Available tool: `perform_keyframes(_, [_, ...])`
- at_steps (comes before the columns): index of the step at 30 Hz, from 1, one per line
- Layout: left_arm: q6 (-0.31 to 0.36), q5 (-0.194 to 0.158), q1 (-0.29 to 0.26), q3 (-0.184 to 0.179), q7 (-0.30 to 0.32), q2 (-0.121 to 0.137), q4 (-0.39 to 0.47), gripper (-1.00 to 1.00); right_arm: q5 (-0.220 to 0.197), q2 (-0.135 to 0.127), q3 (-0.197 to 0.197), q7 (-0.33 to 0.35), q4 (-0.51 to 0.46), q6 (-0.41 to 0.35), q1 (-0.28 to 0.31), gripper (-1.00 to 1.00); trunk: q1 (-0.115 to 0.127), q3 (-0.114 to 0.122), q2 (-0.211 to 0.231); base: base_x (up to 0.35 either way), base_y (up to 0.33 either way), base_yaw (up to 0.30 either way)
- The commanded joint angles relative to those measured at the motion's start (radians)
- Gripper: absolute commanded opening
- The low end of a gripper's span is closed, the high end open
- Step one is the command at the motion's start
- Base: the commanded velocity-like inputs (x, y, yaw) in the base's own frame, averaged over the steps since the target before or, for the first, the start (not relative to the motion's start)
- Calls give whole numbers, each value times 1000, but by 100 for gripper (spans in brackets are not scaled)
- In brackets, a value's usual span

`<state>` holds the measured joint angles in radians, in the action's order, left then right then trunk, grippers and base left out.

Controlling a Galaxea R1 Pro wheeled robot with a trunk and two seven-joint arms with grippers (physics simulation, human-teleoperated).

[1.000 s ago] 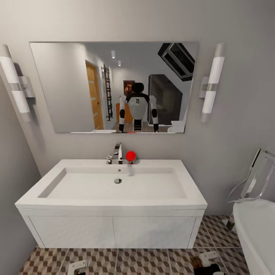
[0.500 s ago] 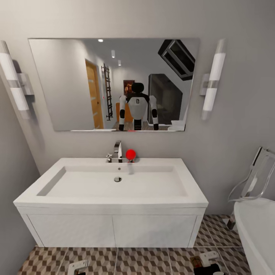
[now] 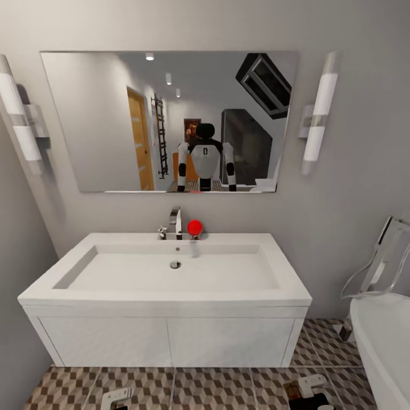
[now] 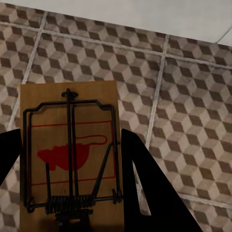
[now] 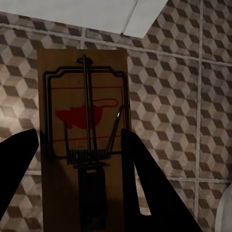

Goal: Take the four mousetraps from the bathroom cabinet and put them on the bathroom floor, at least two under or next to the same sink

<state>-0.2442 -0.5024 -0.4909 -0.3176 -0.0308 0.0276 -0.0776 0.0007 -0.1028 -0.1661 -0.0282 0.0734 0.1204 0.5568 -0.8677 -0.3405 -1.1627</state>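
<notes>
While each tool grips a mousetrap [image 4: 70, 154], floor [image 4: 193, 111] spreads open.

Home bathroom: wide white rectangular basin [image 3: 171, 273] with chrome tap [image 3: 176, 221], large wall mirror [image 3: 102, 114], white bathtub edge [image 3: 381, 336], cube-patterned floor tiles [image 3: 216, 387].

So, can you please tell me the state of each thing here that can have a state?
Left end effector: shut on a mousetrap, held above the bathroom floor.
Right end effector: shut on a second mousetrap.
Vanity doors: closed.
Tap: no water running.
Basin: empty.
</notes>
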Motion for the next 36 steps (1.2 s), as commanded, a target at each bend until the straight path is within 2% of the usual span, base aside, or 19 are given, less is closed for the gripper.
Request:
perform_keyframes(1, [0,4,0,0,-3,0,0,-100,1,0,0,-3,0,0,0,-100,-4,-3,-7,0,0,0])
perform_keyframes(36, [-4,4,0,0,-2,1,1,-100,1,0,0,-3,0,1,0,-100,-138,-113,-252,0,0,0])
